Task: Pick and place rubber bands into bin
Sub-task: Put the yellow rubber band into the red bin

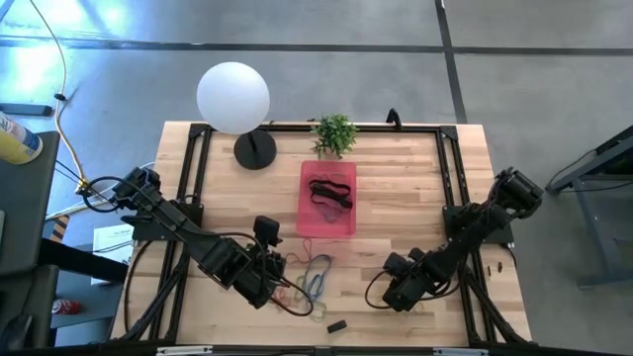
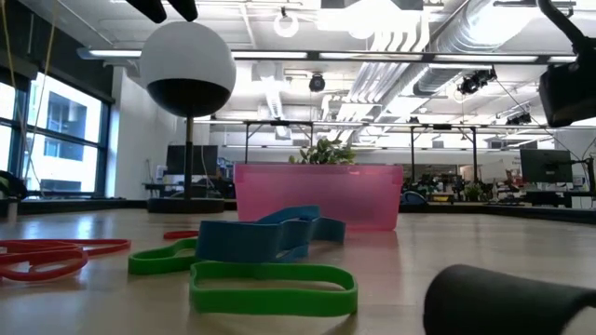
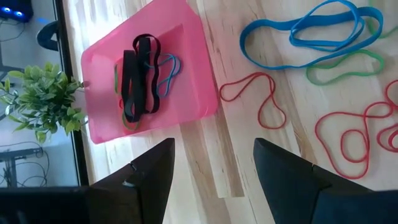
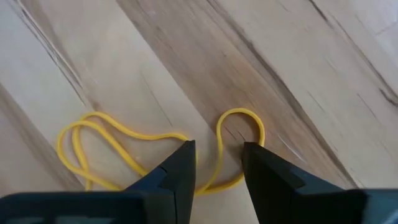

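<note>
Right pincer [image 4: 219, 163] low over worktop [image 4: 311, 74], fingers narrowly spread astride a yellow band [image 4: 124, 140]. Left pincer [image 3: 212, 168] spread, empty, near loose rubber bands [image 3: 305, 31]. Bin [image 1: 327, 199] mid-worktop holds several bands.

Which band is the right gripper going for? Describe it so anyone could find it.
Start at the pink bin in the middle of the table and go to the near right area, where the right gripper hovers low with fingers open. The thin yellow rubber band lies directly under it on bare wood. It is the only yellow one; the blue, green and red bands sit by the left gripper.
</note>
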